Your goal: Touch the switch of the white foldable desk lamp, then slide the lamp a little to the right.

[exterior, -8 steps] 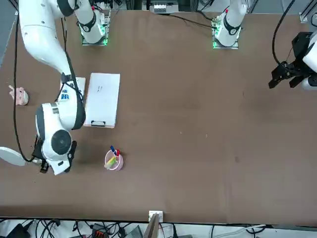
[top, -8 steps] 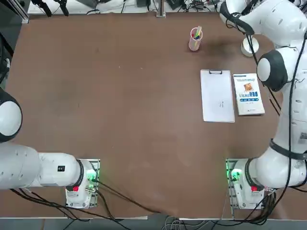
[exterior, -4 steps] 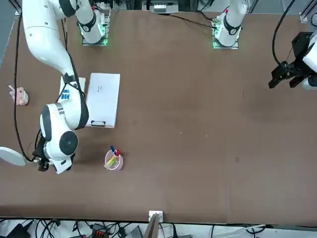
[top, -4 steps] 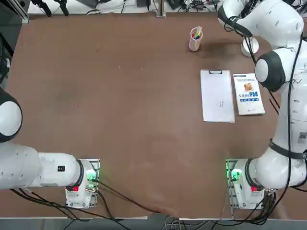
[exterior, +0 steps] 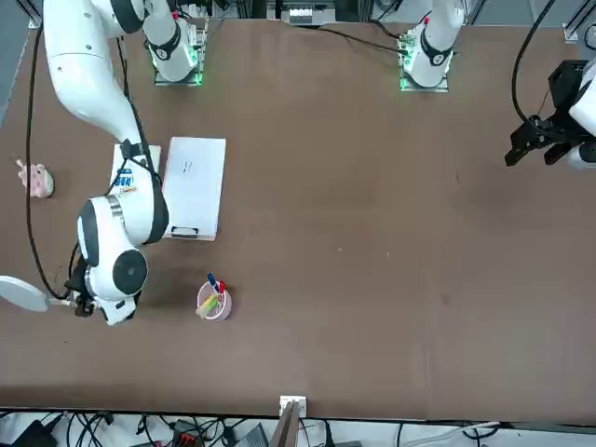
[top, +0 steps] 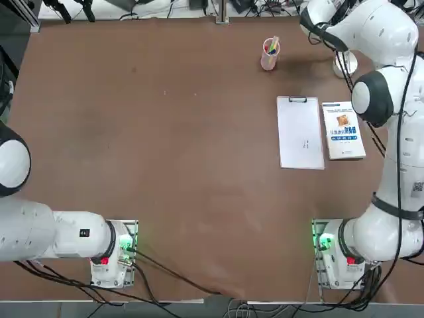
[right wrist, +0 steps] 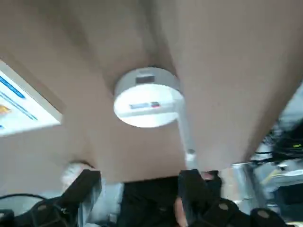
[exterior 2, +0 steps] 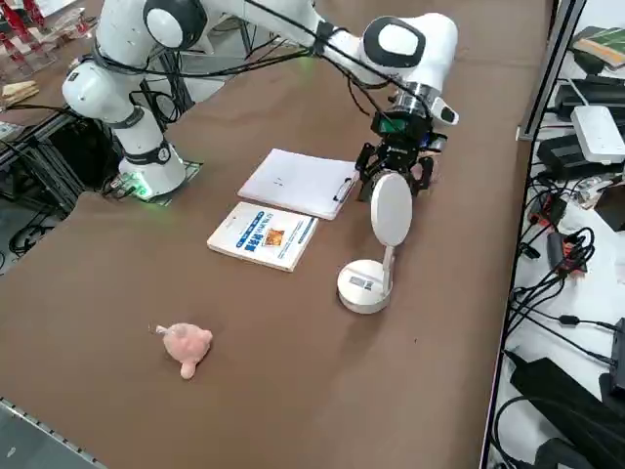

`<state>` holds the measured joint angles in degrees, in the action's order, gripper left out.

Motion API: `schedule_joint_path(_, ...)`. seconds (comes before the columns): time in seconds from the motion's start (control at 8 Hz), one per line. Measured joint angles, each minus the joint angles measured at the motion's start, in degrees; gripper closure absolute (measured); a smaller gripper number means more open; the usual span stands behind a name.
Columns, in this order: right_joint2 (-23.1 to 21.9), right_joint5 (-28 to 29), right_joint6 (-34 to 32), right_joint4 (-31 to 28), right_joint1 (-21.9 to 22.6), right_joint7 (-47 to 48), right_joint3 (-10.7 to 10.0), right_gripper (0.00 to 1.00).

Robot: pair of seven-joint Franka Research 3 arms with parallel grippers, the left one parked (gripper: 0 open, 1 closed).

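The white foldable desk lamp [exterior 2: 364, 285] stands near the table's far right, its disc base flat and its round head [exterior 2: 392, 209] raised on the thin arm. My right gripper [exterior 2: 395, 168] hovers just behind the lamp head, a little above the table, open and holding nothing. The wrist view looks down on the lamp base [right wrist: 147, 97], whose grey switch patch faces up, and the thin arm [right wrist: 184, 137] runs toward one of my fingers [right wrist: 191, 187]. From the top, the lamp [top: 347, 63] is partly hidden under my arm. The front view shows the lamp [exterior: 20, 291] beside the gripper [exterior: 79, 304].
A pink pen cup [top: 269, 54] stands left of the lamp. A white clipboard [top: 300, 131] and a book [top: 343, 129] lie nearer the robot. A small pink toy [exterior 2: 184, 347] sits at the right side. Cables and boxes crowd the far table edge [exterior 2: 518, 147].
My right wrist has shifted slightly toward the lamp and the elbow has drawn in. The lamp stays put and the gripper stays open.
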<state>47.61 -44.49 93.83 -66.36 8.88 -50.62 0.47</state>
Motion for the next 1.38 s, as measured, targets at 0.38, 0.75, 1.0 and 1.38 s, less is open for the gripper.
schedule_joint_path(0.38, 0.0, 6.9, -1.8, 0.1, -1.7, 18.0, 0.0, 0.00)
schedule_joint_path(0.75, -0.7, 10.6, 1.3, -2.0, -2.4, 33.8, -0.1, 0.00)
schedule_joint_path(1.0, -4.1, 10.3, 13.6, -11.0, -2.8, 39.8, -0.9, 0.00)
schedule_joint_path(1.38, -9.9, 9.6, 30.4, -24.8, -4.2, 42.6, -4.1, 0.00)
